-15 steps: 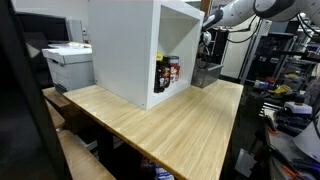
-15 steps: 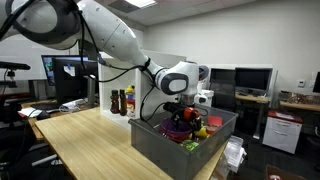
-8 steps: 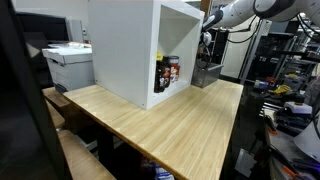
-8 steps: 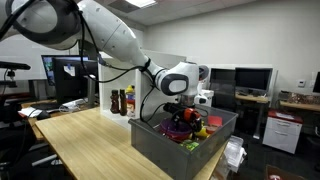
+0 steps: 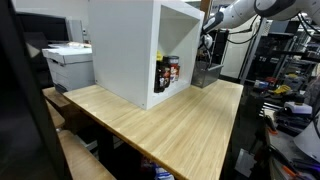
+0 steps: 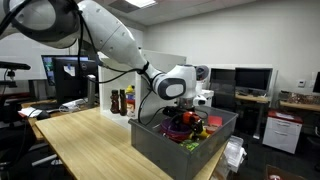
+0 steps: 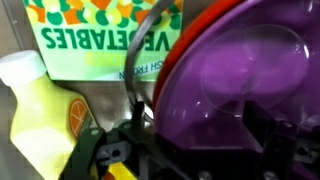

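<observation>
My gripper (image 7: 200, 120) reaches down into a grey bin (image 6: 160, 146) at the end of the wooden table. It is open, with one dark finger (image 7: 140, 108) by the rim of a purple bowl (image 7: 240, 70) and the other over its inside. I cannot tell whether the fingers touch the bowl. An orange rim (image 7: 186, 42) curves round the bowl. Beside it lie a yellow bottle with an orange on its label (image 7: 40, 112) and a box printed "VEGETABLES" (image 7: 100, 38). In an exterior view the gripper (image 6: 184, 114) sits low among the colourful items in the bin.
A large white open cabinet (image 5: 130, 50) stands on the wooden table (image 5: 170, 125), with dark bottles (image 5: 167, 72) inside it. The bin (image 5: 207, 74) sits just past it. Monitors and desks (image 6: 250, 80) lie behind, and a filing cabinet (image 5: 68, 65) stands to the side.
The wrist has shifted very slightly over the bin. The jaws stay as wide as before.
</observation>
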Controlling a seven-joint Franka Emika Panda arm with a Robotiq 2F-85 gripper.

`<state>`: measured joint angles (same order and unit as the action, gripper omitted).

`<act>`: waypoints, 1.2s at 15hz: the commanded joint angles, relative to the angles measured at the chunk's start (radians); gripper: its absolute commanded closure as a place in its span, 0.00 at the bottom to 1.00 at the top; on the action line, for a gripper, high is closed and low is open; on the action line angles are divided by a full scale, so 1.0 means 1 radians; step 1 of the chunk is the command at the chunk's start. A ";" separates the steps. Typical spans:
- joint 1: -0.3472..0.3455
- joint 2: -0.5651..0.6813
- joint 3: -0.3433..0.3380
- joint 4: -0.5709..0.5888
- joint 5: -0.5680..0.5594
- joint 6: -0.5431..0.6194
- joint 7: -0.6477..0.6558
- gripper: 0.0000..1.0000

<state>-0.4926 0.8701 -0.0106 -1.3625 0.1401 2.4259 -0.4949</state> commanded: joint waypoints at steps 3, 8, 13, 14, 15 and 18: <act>-0.013 -0.118 0.024 -0.204 0.002 0.156 -0.039 0.00; -0.029 -0.089 0.033 -0.159 0.000 0.125 -0.059 0.00; -0.039 -0.120 0.045 -0.199 0.005 0.126 -0.081 0.00; -0.039 -0.120 0.042 -0.196 0.006 0.121 -0.077 0.00; -0.040 -0.122 0.043 -0.195 0.007 0.110 -0.078 0.00; -0.045 -0.136 0.043 -0.210 0.014 0.107 -0.074 0.00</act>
<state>-0.5345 0.7519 0.0354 -1.5586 0.1401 2.5488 -0.5714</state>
